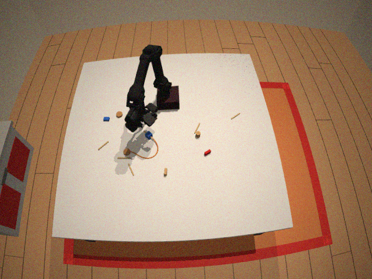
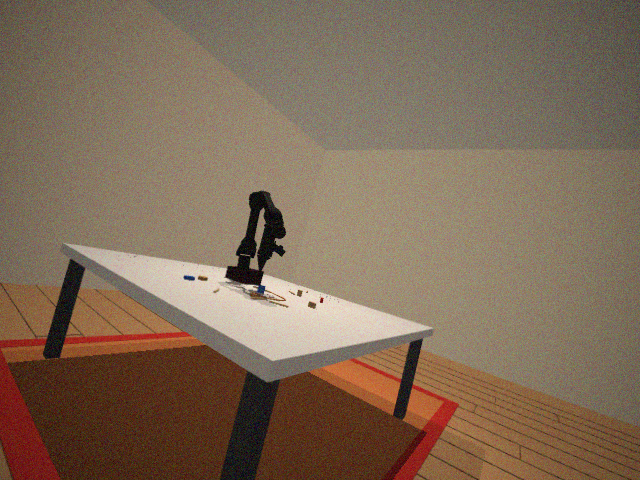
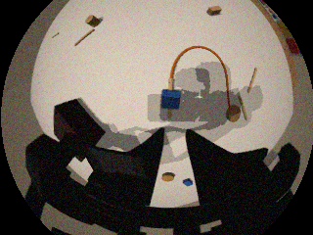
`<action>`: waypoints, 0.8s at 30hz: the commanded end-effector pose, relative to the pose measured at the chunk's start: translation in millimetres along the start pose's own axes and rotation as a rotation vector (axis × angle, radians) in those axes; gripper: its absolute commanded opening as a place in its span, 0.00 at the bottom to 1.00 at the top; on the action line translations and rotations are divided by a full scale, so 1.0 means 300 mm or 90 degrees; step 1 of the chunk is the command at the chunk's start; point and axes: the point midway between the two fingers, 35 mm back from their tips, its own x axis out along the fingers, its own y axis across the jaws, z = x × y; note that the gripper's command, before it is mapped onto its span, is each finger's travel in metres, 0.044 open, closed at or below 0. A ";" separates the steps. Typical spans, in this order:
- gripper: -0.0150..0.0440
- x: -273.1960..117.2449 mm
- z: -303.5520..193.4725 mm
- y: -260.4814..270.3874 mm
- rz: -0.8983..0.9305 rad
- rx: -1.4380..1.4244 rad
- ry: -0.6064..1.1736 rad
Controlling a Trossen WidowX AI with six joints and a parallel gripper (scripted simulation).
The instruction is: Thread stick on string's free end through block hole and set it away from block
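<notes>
With the thin wooden stick (image 3: 170, 84) lodged through the blue block (image 1: 148, 135) (image 2: 261, 289) (image 3: 170, 99) on the tabletop (image 1: 210, 192) (image 2: 289, 330) (image 3: 127, 59), the parted, empty fingers (image 1: 140, 129) (image 2: 260, 269) probably must grip its protruding far end and pull.

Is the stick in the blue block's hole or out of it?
In. The stick shows at both sides of the blue block, with the string at one end.
</notes>
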 end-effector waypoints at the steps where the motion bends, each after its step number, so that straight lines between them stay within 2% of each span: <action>1: 0.46 0.004 -0.007 0.007 0.004 -0.019 0.006; 24: 0.46 0.117 -0.004 -0.002 0.004 -0.019 0.006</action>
